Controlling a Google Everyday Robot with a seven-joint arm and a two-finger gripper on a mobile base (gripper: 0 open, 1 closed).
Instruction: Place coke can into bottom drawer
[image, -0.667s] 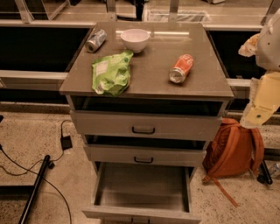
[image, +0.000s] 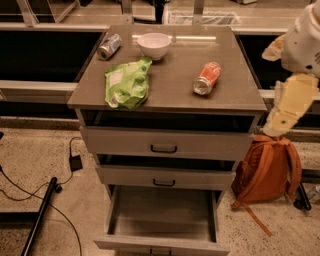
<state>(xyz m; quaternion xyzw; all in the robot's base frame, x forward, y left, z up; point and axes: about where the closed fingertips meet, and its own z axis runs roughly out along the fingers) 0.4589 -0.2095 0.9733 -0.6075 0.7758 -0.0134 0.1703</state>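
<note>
The coke can, red-orange with a silver top, lies on its side on the right part of the grey cabinet top. The bottom drawer is pulled out wide and its grey inside holds nothing. The two shallower drawers above it are slightly ajar. My gripper, a cream-coloured piece under the white arm, hangs at the right edge of the view. It is right of the cabinet and well above the can's level, clear of the can.
On the cabinet top lie a green chip bag, a white bowl and a silver-grey can. An orange backpack leans on the floor to the cabinet's right. Black cables and a plug lie on the left.
The arm at the right edge has shifted slightly up and left. The can, the other objects and the drawers have not moved.
</note>
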